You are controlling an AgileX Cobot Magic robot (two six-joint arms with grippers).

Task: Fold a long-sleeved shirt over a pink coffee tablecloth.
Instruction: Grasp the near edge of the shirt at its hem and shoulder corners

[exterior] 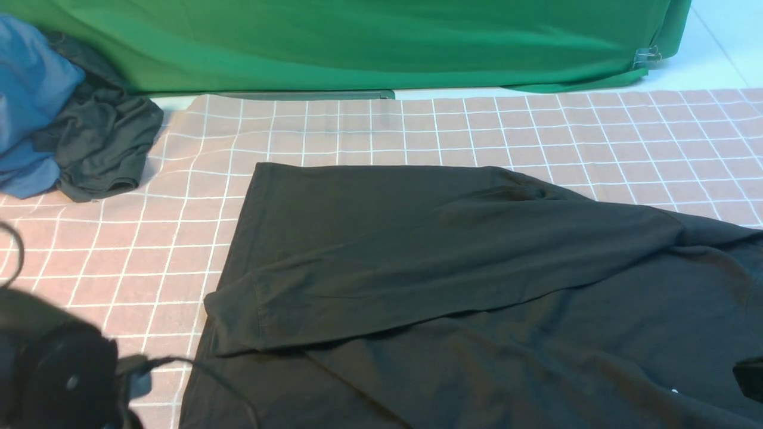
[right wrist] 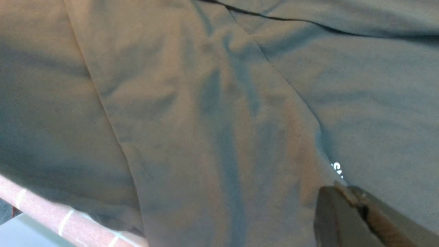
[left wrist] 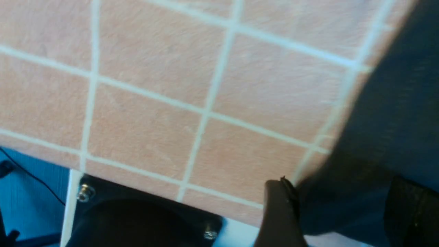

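The black long-sleeved shirt point(exterior: 417, 250) lies spread on the pink coffee tablecloth point(exterior: 477, 125), with one sleeve folded across its body. In the left wrist view my left gripper point(left wrist: 337, 187) is open, and the shirt's edge point(left wrist: 394, 120) lies between its spread fingers point(left wrist: 279, 212) at the near rim of the cloth point(left wrist: 154, 103). My right gripper point(right wrist: 355, 200) is shut high above the shirt point(right wrist: 205, 120), beside the small white print point(right wrist: 337, 169). In the front view only a dark part of the right gripper point(exterior: 752, 376) shows at the right edge.
A blue cloth point(exterior: 30, 107) and a dark grey garment point(exterior: 101, 143) are heaped at the back left. The green backdrop point(exterior: 357, 42) hangs behind the table. My left arm point(exterior: 53, 369) and its cable point(exterior: 179, 363) fill the near left corner.
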